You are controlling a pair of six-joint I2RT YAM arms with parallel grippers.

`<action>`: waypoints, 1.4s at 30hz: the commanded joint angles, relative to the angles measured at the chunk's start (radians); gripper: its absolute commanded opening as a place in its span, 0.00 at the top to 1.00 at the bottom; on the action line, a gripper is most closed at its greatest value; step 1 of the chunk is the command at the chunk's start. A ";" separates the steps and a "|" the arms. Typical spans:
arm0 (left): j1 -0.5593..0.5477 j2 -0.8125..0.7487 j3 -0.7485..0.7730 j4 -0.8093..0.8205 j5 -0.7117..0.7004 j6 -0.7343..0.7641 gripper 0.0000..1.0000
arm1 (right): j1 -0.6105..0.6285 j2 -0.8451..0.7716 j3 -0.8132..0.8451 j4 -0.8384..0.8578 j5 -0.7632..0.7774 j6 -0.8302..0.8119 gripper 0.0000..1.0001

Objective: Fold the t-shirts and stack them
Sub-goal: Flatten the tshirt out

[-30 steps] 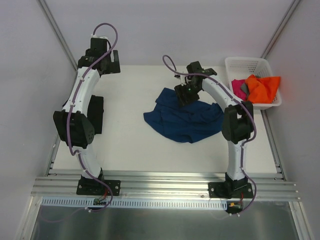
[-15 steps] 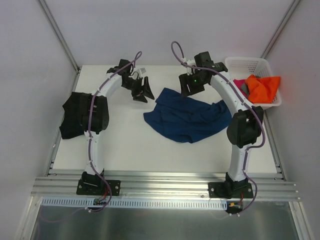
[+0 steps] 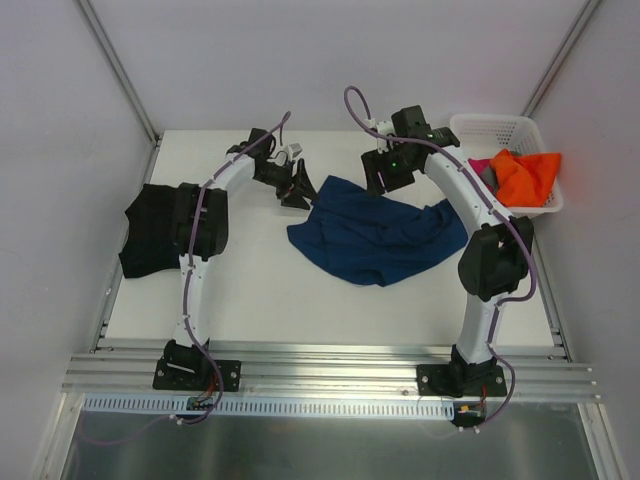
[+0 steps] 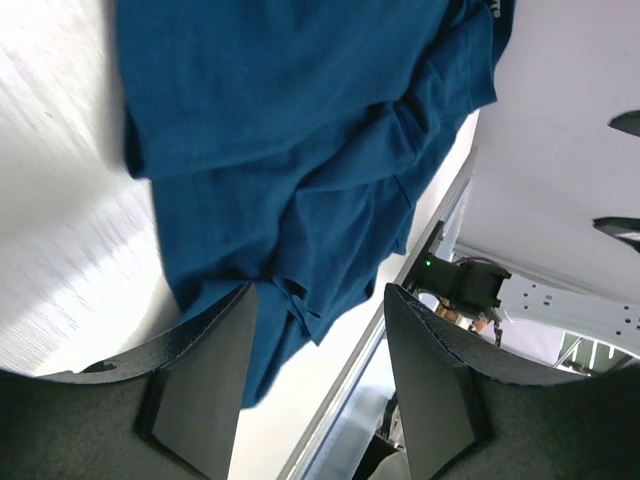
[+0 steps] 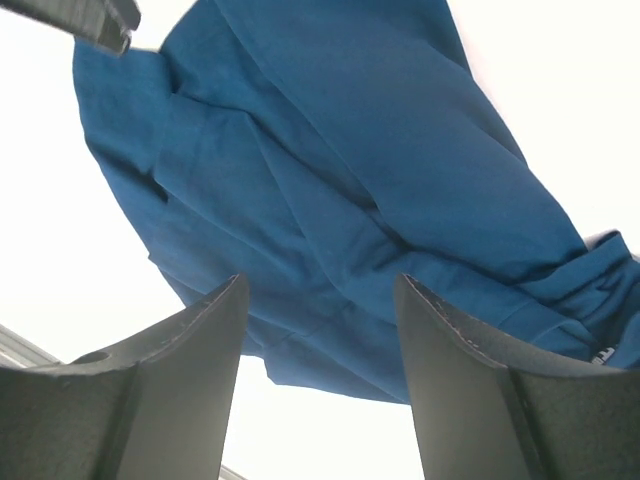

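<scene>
Left arm (image 3: pixel 200 215) covering part of the black shirt (image 3: pixel 145 235), orange shirt (image 3: pixel 530 175) burying the magenta shirt (image 3: pixel 474 168) in the basket (image 3: pixel 495 122), blue shirt (image 4: pixel 300 150) running off both wrist views

The navy t-shirt (image 3: pixel 370 235) is showing as soft, matt, creased cloth. The table (image 3: pixel 260 290) is reading smooth matt white. The basket (image 3: pixel 488 133) is looking like white plastic lattice. The frame rails (image 3: pixel 330 365) are gleaming as brushed metal.

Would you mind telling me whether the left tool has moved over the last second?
Yes: the left tool swung right, away from the table's left edge, to the navy t-shirt's corner.
</scene>
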 commanded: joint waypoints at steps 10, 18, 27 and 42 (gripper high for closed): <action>0.001 0.135 0.168 0.044 -0.056 -0.001 0.46 | 0.020 -0.116 -0.048 -0.010 0.081 -0.056 0.36; 0.001 0.171 0.208 0.075 -0.105 -0.011 0.48 | 0.043 -0.108 -0.042 -0.018 0.099 -0.065 0.36; 0.001 0.192 0.216 0.087 -0.117 -0.016 0.49 | 0.056 -0.094 -0.029 -0.021 0.110 -0.067 0.35; -0.040 0.183 0.287 0.014 -0.425 0.108 0.55 | 0.070 -0.100 -0.043 -0.021 0.133 -0.082 0.34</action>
